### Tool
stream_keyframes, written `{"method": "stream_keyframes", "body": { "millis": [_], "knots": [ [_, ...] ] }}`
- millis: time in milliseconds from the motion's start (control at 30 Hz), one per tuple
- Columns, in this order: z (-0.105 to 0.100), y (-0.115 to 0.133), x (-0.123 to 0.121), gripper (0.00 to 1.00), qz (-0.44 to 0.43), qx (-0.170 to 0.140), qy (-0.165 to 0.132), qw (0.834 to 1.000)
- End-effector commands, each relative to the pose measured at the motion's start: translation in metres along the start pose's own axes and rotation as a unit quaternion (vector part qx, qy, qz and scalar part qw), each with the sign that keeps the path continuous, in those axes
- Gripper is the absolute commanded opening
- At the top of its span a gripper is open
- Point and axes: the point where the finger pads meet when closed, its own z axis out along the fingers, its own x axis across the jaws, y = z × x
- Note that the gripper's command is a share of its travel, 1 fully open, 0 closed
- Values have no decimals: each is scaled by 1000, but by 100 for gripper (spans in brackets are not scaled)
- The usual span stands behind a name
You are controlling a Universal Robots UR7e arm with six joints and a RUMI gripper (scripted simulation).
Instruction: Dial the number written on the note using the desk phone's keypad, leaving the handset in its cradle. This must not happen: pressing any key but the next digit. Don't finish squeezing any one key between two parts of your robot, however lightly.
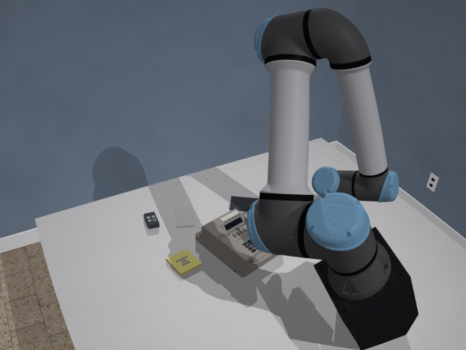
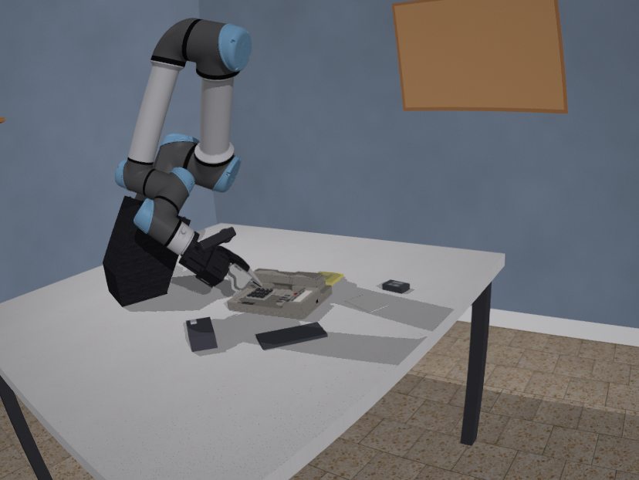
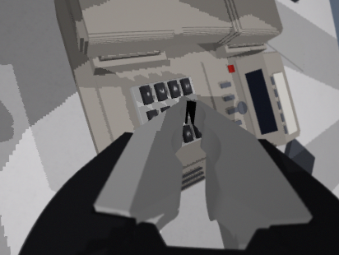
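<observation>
The beige desk phone [image 1: 236, 239] lies on the white table, its handset [image 3: 164, 25] in the cradle. It also shows in the exterior view [image 2: 281, 294]. The dark keypad [image 3: 169, 103] sits below the handset. My gripper [image 3: 188, 102] is shut, with nothing between the fingers, and its joined tips point down at the keypad's middle keys. I cannot tell whether the tips touch a key. It shows in the exterior view [image 2: 254, 280] over the keypad; the arm hides it in the top view. The yellow note [image 1: 183, 261] lies left of the phone, its writing too small to read.
A small black box [image 1: 151, 220] and a pale flat sheet [image 1: 184, 216] lie beyond the note. A dark flat slab [image 2: 291, 335] and a dark small box [image 2: 201, 333] lie near the phone. The robot's black base [image 1: 371, 294] stands beside the phone.
</observation>
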Motion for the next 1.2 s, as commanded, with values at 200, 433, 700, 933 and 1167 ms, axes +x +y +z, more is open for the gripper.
{"method": "stream_keyframes", "body": {
  "millis": [200,433,700,933,1167],
  "knots": [
    [4,0,6,0,0,0,0,1000],
    [5,0,7,0,0,0,0,1000],
    [10,5,3,0,0,0,0,1000],
    [12,7,1,0,0,0,0,1000],
    [13,7,1,0,0,0,0,1000]
  ]
}}
